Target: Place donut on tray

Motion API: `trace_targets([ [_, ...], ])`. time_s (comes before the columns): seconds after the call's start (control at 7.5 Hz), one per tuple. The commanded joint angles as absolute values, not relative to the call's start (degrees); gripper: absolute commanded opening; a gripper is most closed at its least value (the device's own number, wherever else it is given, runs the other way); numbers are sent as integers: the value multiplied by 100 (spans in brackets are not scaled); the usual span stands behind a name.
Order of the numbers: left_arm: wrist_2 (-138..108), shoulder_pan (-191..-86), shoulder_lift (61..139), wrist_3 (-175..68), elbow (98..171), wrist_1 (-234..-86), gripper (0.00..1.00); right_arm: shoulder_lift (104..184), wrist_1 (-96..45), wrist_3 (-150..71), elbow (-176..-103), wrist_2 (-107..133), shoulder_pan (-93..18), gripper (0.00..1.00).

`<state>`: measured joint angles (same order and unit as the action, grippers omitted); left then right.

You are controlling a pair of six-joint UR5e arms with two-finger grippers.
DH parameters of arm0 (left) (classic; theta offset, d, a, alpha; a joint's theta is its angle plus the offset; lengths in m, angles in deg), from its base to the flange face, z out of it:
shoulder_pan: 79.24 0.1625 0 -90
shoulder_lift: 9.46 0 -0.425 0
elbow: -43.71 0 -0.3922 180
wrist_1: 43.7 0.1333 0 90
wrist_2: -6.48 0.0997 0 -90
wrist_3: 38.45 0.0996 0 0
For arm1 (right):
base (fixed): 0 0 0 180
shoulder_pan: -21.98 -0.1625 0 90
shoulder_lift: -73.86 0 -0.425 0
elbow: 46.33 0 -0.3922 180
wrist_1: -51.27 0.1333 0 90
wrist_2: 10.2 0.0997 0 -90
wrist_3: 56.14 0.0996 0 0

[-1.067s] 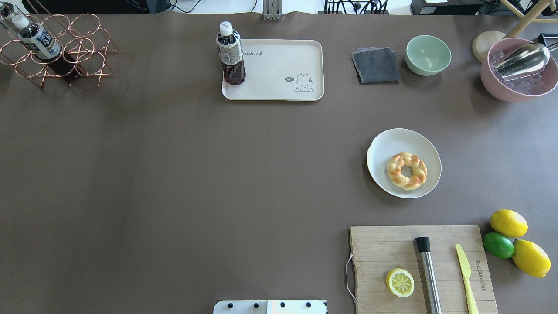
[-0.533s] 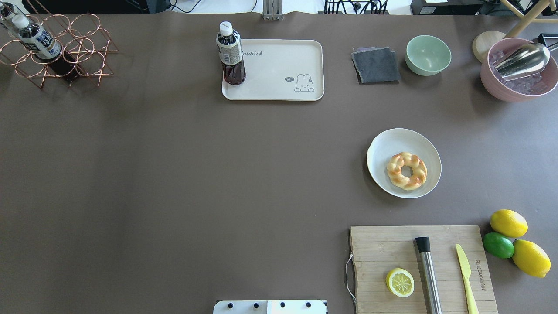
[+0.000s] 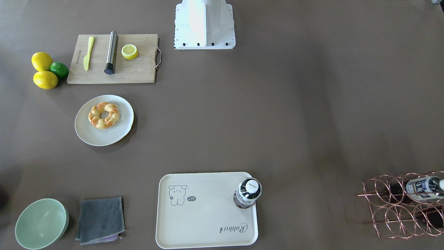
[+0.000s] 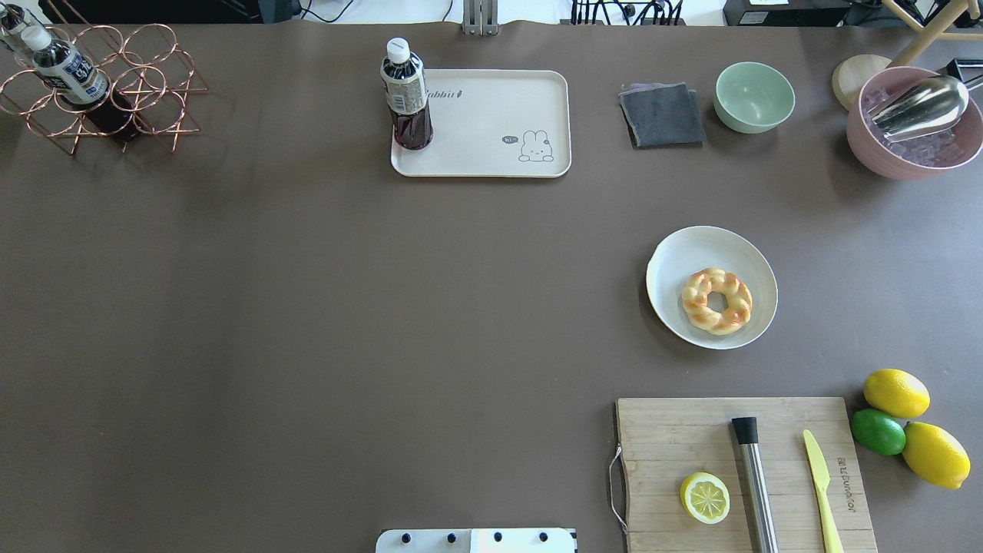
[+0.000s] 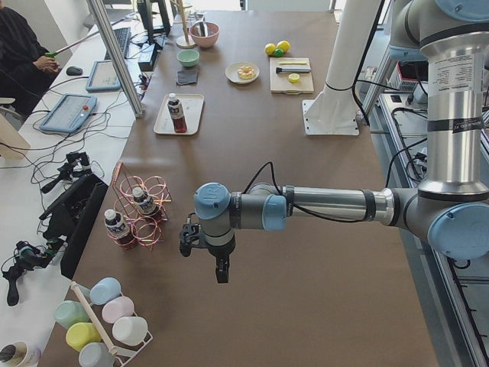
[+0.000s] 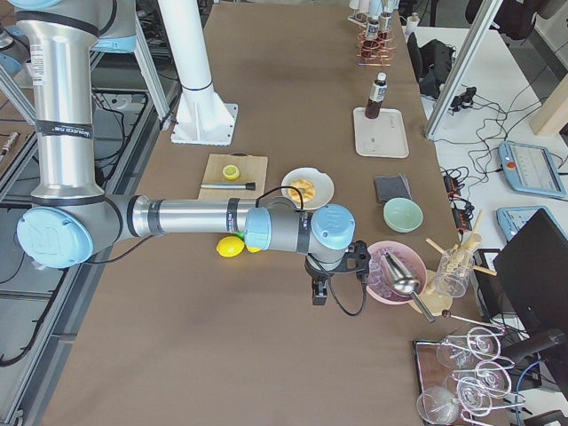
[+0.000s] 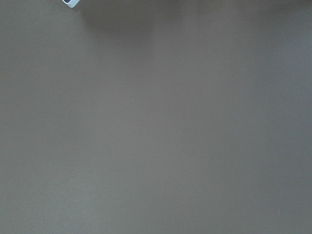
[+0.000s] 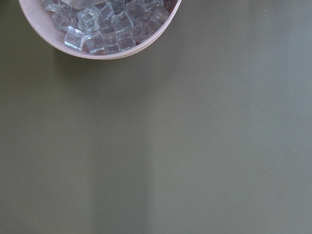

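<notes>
The donut [image 4: 716, 300], a braided golden ring, lies on a round off-white plate [image 4: 691, 250] right of centre; it also shows in the front view [image 3: 103, 115]. The cream tray [image 4: 491, 115] sits at the far middle of the table, and near the bottom of the front view [image 3: 208, 211]. A dark drink bottle [image 4: 405, 96] stands on the tray's left corner. The left gripper [image 5: 221, 272] hangs over bare table at the robot's far left, and the right gripper [image 6: 319, 295] hangs near the pink ice bowl. Both are far from the donut, and I cannot tell whether they are open or shut.
A wooden cutting board [image 4: 676, 438] holds a lemon half [image 4: 705, 498], a steel muddler and a yellow knife. Lemons and a lime [image 4: 878, 431] lie beside it. A green bowl [image 4: 754, 96], grey cloth [image 4: 662, 114], pink ice bowl [image 4: 914, 157] and copper bottle rack [image 4: 100, 88] line the far edge.
</notes>
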<state>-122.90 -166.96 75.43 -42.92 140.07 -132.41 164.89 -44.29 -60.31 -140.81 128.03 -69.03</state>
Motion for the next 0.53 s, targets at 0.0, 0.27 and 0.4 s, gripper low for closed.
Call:
trace_targets([
  [0.0,-12289,-16687,7545,-4293,14003,-13239,98,16491,-4436,-6036,-14107,12814,-6899,100],
  [0.27,-12289,-16687,7545,-4285,13995,-13239,98,16491,-4427,-6027,-14151,12840,-6899,100],
  [0.4,-12289,-16687,7545,-4285,13986,-13230,98,16491,-4427,-6027,-14151,12840,-6899,100],
])
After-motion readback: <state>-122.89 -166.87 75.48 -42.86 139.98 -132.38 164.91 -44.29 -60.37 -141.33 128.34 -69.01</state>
